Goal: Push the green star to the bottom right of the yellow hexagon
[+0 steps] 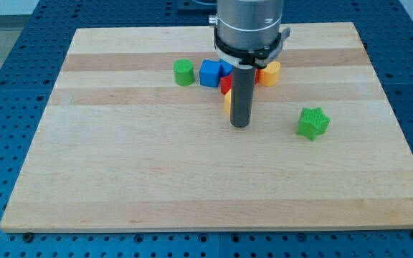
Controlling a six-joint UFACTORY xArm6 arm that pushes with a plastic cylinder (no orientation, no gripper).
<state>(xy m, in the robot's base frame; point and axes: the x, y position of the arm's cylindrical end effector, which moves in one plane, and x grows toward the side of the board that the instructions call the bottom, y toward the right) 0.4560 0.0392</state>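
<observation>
On the tabletop (120, 186), a cylinder (183, 72) sits at the view's left of a cube (209, 73), a cluster of partly hidden blocks sits behind my tip (240, 125), and the star (312, 122) lies well apart to the view's right of my tip.

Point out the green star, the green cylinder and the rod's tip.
green star (312, 122), camera view, on the middle of its top face.
green cylinder (183, 69), camera view, on its round top.
my tip (240, 125), camera view, on the rod's very lower end, left of the green star and apart from it.
</observation>
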